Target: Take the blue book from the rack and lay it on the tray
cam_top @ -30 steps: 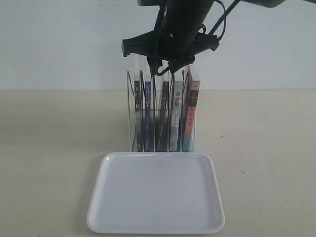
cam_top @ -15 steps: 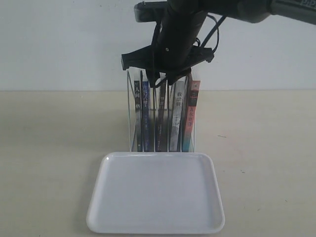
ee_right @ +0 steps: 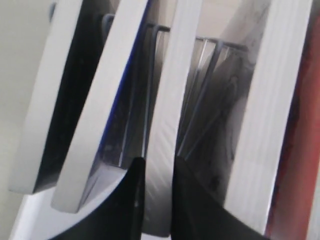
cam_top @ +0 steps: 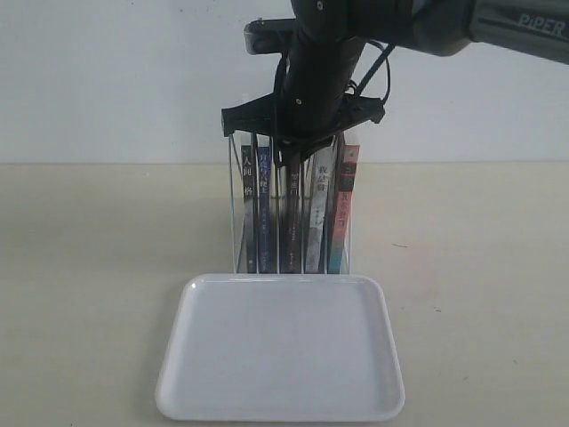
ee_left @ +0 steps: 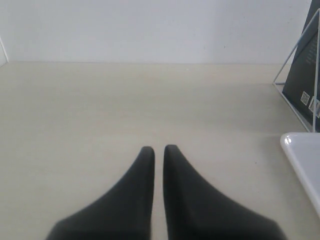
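Note:
The rack (cam_top: 235, 205) stands behind the white tray (cam_top: 280, 356) with several thin books upright in it. The blue book (cam_top: 262, 209) is second from the left; its blue cover (ee_right: 131, 75) shows in the right wrist view. My right gripper (cam_top: 289, 160) comes down from above onto the neighbouring dark brown-black-spined book (cam_top: 292, 218). In the right wrist view the gripper (ee_right: 157, 167) has its jaws against both sides of that book's page edge (ee_right: 175, 100), not on the blue book. My left gripper (ee_left: 159, 149) is shut and holds nothing, low over the table.
A black-spined book (cam_top: 248, 205) stands left of the blue one; a grey-white book (cam_top: 317, 209) and a red-and-teal book (cam_top: 345, 209) stand to the right. The left wrist view catches the rack's wire edge (ee_left: 295, 65) and a tray corner (ee_left: 300, 155).
My right arm has come down onto the rack, and its fingers have sunk between the book tops around the dark-spined book. The books and tray have not moved.

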Robot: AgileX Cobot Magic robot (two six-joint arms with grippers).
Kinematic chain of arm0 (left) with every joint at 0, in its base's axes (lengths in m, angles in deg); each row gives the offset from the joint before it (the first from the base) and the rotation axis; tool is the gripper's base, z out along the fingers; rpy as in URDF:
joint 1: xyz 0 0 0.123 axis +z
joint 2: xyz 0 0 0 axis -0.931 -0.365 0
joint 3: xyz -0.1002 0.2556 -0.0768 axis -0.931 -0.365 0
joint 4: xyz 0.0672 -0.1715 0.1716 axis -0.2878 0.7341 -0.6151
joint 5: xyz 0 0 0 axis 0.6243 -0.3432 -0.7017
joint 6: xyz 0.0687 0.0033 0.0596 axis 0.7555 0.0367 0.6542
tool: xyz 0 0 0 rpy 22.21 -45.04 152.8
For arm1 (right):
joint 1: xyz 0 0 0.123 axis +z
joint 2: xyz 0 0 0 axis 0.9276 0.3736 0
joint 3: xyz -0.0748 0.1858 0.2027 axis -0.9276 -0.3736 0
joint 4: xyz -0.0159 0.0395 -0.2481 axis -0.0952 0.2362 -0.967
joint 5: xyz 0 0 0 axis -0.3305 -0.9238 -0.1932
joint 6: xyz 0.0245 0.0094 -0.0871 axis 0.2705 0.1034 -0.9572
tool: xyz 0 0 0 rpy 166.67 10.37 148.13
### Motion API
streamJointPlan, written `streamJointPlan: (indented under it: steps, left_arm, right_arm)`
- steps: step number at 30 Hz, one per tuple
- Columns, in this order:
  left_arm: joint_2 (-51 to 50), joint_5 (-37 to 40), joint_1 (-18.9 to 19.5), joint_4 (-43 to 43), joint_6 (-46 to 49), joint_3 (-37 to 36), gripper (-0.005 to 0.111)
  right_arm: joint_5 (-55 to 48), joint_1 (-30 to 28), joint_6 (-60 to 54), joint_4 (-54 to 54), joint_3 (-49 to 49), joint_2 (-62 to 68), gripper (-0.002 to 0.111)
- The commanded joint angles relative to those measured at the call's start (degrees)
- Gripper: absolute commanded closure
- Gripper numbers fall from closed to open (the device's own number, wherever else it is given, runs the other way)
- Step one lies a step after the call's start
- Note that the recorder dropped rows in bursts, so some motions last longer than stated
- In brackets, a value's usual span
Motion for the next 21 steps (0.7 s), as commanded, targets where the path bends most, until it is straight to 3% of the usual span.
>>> streamJointPlan:
  steps: [1, 21]
  left_arm:
    - [0.1, -0.2, -0.5, -0.2, 0.1, -0.2, 0.101]
    - [0.1, -0.3, -0.5, -0.2, 0.1, -0.2, 0.101]
  right_arm:
    - [0.7, -0.2, -0.2, -0.4, 0.3, -0.2, 0.108]
    - [-3.7, -0.2, -1.8, -1.7, 8.8, -6.2, 0.108]
